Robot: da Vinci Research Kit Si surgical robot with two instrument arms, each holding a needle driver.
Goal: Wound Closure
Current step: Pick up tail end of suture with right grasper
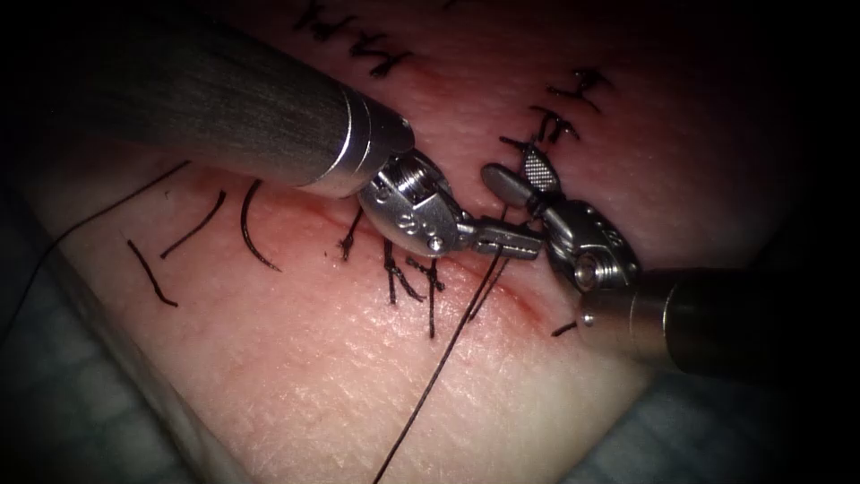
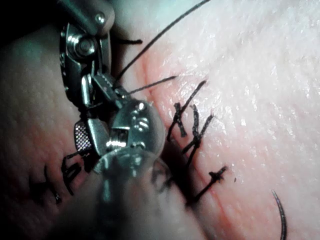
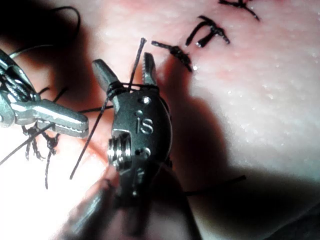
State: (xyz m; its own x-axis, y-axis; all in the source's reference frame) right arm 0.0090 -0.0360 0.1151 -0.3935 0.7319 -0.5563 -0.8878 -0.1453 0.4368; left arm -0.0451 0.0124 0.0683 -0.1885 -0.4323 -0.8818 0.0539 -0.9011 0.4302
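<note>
left pincer point(image 1: 511, 240) clamped shut on the thread point(image 1: 430, 381), just above the cut point(image 1: 528, 309) at mid tissue point(image 1: 313, 376). right pincer point(image 1: 520, 175) gaping wide, holding nothing between its tips, with thread wrapped round its neck where the two jaws meet, seen best in the right wrist view point(image 3: 131, 87). needle point(image 1: 255, 229) lying loose on the tissue left of the cut, free of both tools and not in the flesh, also seen in the left wrist view point(image 2: 281, 217). cut ends of thread point(image 1: 148, 273) scattered beside the needle. finished stitches point(image 1: 560, 112) along the cut beyond the right pincer, more knots point(image 1: 408, 278) under the left pincer. long thread trailing from the left pincer down across the tissue toward the near edge.
</note>
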